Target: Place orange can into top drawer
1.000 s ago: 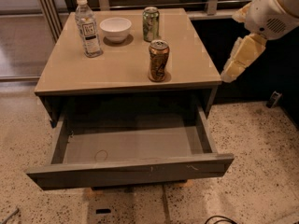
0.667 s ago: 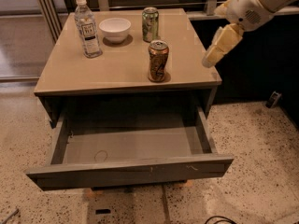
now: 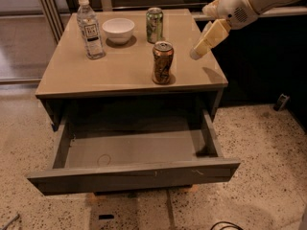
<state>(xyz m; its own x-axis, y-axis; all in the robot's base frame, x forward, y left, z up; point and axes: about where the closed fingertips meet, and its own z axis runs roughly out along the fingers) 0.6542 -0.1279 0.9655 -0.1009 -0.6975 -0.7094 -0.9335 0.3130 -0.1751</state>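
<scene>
The orange can (image 3: 163, 63) is mottled orange-brown and dark, with a silver top. The top drawer (image 3: 134, 176) is dark grey. The cream-yellow gripper (image 3: 196, 54) hangs over the tan table's (image 3: 115, 68) right edge. The green can (image 3: 154, 25) looks mottled, the bowl (image 3: 118, 30) is white, and the floor (image 3: 259, 147) is speckled beige.

- Orange can (image 3: 163, 63): glossy metal with a printed skin and a bright silver top.
- Green can (image 3: 154, 25): shiny metal.
- Bottle (image 3: 89, 28): clear plastic with a matt label.
- Bowl (image 3: 118, 30): white, smooth and glossy.
- Surface (image 3: 110, 73): smooth tan with a soft sheen.
- Drawer (image 3: 134, 175): matt dark grey with a dull grey floor inside.
- Gripper (image 3: 197, 51), over the surface's right edge: smooth cream plastic.
- Floor (image 3: 259, 143): speckled stone, lightly polished.
</scene>
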